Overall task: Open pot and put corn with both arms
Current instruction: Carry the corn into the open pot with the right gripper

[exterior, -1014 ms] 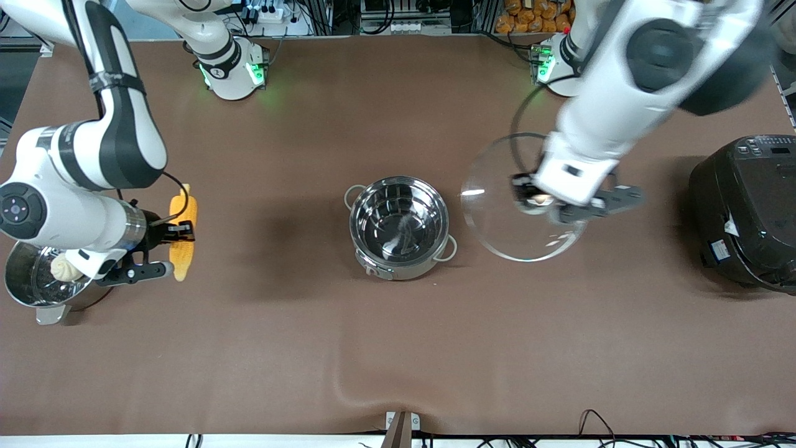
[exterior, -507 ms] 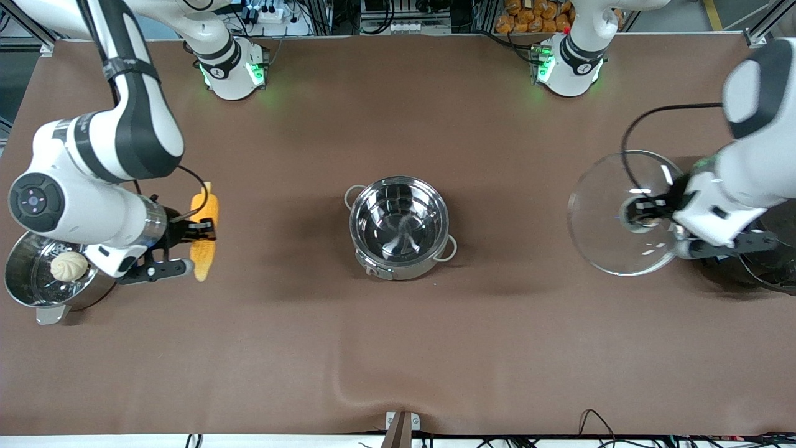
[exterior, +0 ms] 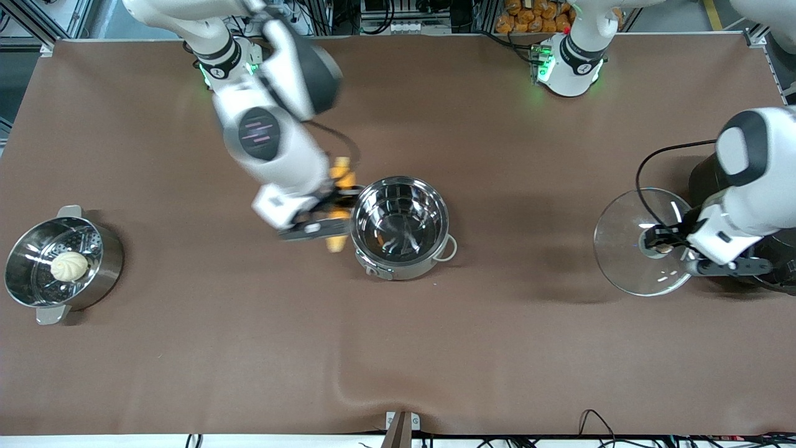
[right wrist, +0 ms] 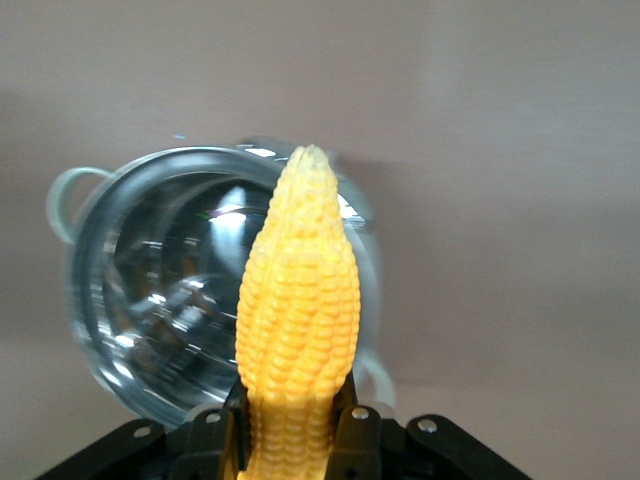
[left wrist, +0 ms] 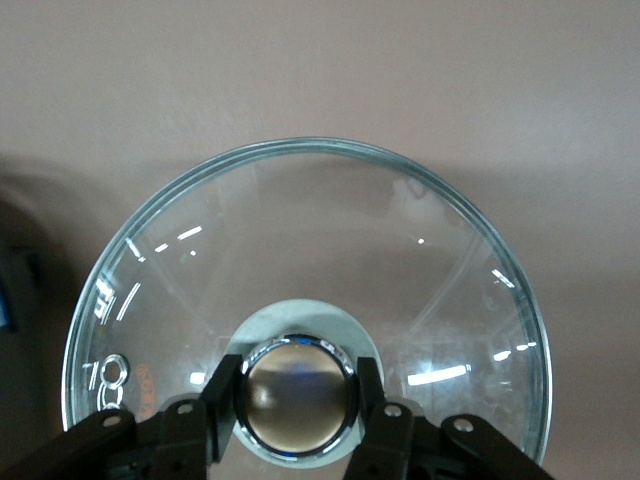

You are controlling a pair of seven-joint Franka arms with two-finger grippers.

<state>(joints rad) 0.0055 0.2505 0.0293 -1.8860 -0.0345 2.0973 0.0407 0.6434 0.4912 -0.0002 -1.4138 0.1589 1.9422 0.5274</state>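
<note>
Gripping yellow-orange corn cob [exterior: 339, 205], right gripper [exterior: 333, 208] hangs by open shiny steel pot [exterior: 399, 225] rim; left gripper [exterior: 660, 239] clamps round glass lid [exterior: 628, 249] knob over bare cloth nr black rice cooker [exterior: 774, 255]

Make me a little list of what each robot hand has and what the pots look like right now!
left gripper: shut on coppery knob of round glass lid, beside the big black rice cooker
right gripper: shut on yellow corn cob, by the pot's rim
shiny round steel pot: open, empty
steel steamer pot: holds round white bun
</note>
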